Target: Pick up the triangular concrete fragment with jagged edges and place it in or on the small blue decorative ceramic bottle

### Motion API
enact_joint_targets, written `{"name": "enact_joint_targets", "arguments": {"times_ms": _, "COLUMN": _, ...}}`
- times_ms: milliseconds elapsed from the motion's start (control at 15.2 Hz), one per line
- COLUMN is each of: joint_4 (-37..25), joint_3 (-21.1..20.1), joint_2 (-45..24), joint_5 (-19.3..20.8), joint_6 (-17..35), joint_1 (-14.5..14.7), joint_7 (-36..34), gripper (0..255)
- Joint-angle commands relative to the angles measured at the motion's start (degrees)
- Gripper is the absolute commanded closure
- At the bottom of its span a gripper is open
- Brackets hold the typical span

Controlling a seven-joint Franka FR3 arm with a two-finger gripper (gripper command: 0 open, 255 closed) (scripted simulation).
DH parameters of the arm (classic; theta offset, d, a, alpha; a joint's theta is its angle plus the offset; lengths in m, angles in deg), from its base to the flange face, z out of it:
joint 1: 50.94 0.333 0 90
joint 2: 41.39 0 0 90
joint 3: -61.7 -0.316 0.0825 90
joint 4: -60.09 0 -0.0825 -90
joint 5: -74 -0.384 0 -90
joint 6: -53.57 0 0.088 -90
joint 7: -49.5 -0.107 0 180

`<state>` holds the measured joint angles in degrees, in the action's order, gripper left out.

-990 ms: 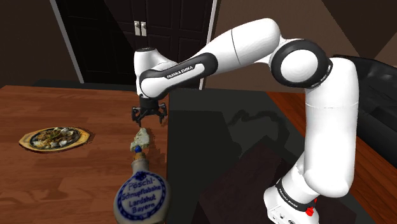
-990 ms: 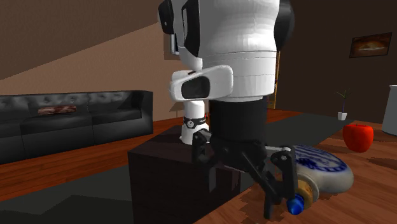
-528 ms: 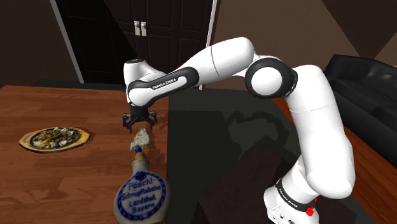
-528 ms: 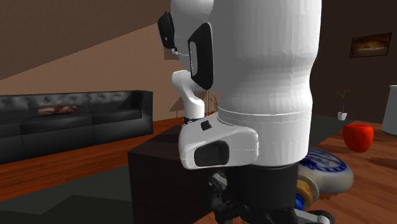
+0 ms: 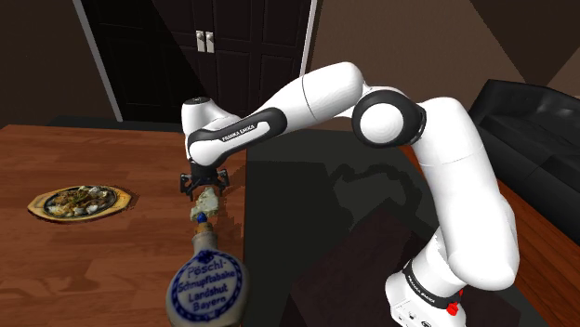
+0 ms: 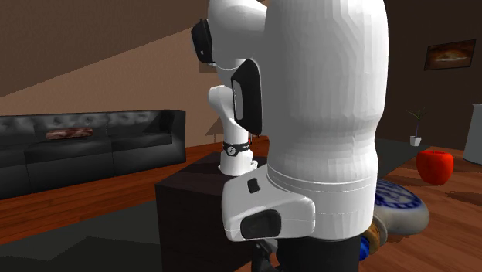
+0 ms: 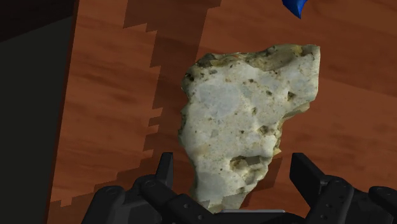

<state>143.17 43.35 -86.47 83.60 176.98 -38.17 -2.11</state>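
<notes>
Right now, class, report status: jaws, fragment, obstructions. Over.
Gripper jaws open, straddling fragment, not gripping. Fragment on wooden table. Bottle lying flat, neck toward fragment; nothing between.

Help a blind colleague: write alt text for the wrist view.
A pale, speckled, jagged concrete fragment lies on a wooden table between the open gripper's two black fingers, which do not touch it. A sliver of the blue bottle shows beyond it.

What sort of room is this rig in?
Probably a living or dining room in a house: a black leather sofa, dark panelled double doors, and a wooden table carrying a plate of food.
</notes>
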Motion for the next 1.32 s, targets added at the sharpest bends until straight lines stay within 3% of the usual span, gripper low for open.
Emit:
{"name": "enact_joint_targets", "arguments": {"times_ms": 0, "joint_4": 0.0, "joint_3": 0.0, "joint_2": -0.1, "joint_5": 0.0, "joint_6": 0.0, "joint_1": 0.0, "joint_7": 0.0, "gripper": 0}}
{"name": "enact_joint_targets", "arguments": {"times_ms": 198, "joint_4": 0.0, "joint_3": 0.0, "joint_2": -0.1, "joint_5": 0.0, "joint_6": 0.0, "joint_1": 0.0, "joint_7": 0.0, "gripper": 0}}
{"name": "enact_joint_targets", "arguments": {"times_ms": 264, "joint_4": 0.0, "joint_3": 0.0, "joint_2": -0.1, "joint_5": 0.0, "joint_6": 0.0, "joint_1": 0.0, "joint_7": 0.0, "gripper": 255}}
{"name": "enact_joint_targets", "arguments": {"times_ms": 858, "joint_4": 0.0, "joint_3": 0.0, "joint_2": -0.1, "joint_5": 0.0, "joint_6": 0.0, "joint_1": 0.0, "joint_7": 0.0, "gripper": 255}}
{"name": "enact_joint_targets", "arguments": {"times_ms": 1254, "joint_4": -0.5, "joint_3": -0.5, "joint_2": 2.5, "joint_5": -0.6, "joint_6": -2.9, "joint_1": -0.3, "joint_7": 0.1, "gripper": 255}}
